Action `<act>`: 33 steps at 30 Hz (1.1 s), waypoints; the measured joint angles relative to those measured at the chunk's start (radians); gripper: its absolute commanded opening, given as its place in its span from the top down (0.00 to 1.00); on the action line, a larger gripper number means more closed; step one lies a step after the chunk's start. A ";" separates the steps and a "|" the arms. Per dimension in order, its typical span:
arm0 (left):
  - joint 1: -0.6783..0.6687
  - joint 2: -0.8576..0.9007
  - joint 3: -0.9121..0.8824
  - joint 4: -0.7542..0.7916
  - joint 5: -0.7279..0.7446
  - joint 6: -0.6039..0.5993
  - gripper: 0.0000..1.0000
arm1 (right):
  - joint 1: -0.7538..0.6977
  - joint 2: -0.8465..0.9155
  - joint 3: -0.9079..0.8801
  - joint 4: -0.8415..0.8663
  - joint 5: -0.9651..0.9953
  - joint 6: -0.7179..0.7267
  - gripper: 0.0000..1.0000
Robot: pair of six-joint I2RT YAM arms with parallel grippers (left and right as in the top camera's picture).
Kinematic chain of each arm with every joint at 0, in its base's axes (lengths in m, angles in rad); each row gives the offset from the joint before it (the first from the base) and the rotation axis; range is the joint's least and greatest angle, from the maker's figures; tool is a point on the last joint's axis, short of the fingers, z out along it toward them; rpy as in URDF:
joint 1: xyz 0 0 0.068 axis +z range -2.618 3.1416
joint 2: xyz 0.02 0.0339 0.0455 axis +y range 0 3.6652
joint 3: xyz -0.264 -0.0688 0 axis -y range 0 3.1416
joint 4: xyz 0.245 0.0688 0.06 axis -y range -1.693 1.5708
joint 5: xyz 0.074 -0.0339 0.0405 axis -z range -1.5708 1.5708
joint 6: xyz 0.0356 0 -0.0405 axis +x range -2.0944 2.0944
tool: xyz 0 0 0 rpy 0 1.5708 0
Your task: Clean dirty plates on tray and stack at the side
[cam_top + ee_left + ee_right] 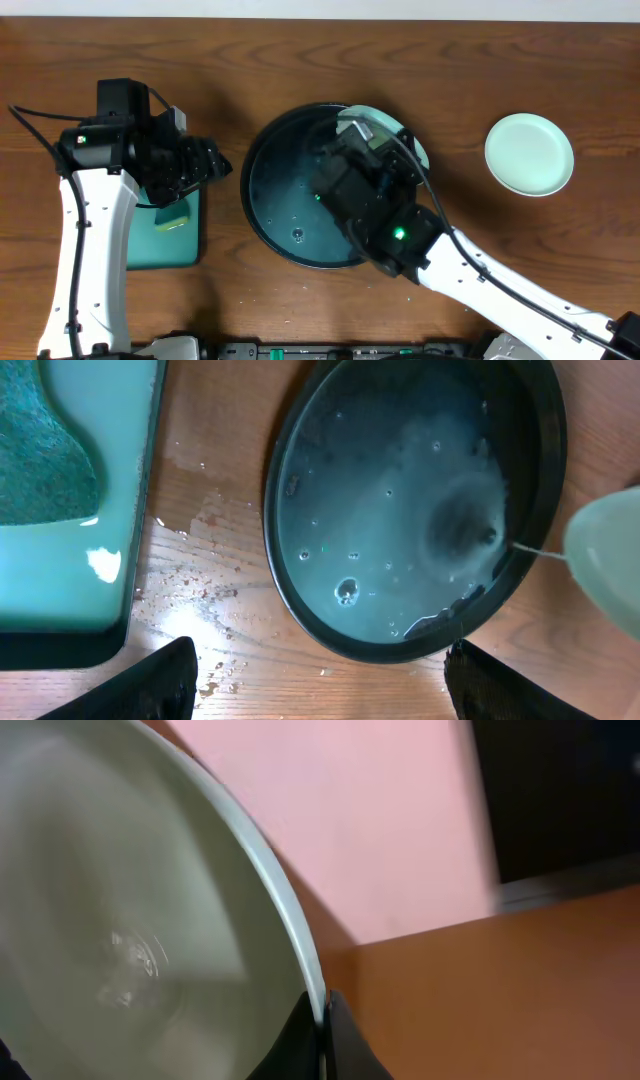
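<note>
The round black tray (262,205) sits mid-table with a film of cloudy teal water in it; it also shows in the left wrist view (300,420). My right gripper (322,1020) is shut on the rim of a pale mint plate (120,920), held tilted on edge over the tray's far right side (418,152). The plate's edge shows in the left wrist view (610,555), with a thin drip running off it. Another mint-green plate (529,153) lies on the table at the right. My left gripper (320,680) is open and empty over the wet wood left of the tray (222,163).
A rectangular teal-green tray (160,250) with a sponge (172,218) lies at the left, under my left arm; in the left wrist view the tray (60,580) holds liquid and the sponge (40,450). Water drops spot the wood between the two trays (200,590).
</note>
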 measured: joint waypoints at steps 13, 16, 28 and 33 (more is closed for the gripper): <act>0.000 0.000 0.000 0.000 0.000 0.000 0.20 | 0.083 0.000 0.001 0.143 0.165 -0.235 0.99; 0.000 0.000 0.000 0.000 0.000 0.000 0.20 | 0.084 0.000 0.001 0.143 0.168 -0.250 0.99; 0.000 0.000 0.000 0.000 0.000 0.000 0.20 | 0.084 0.000 0.001 0.146 0.185 -0.271 0.99; 0.000 0.000 0.000 0.000 0.000 0.000 0.20 | 0.084 0.000 0.001 0.146 0.185 -0.271 0.99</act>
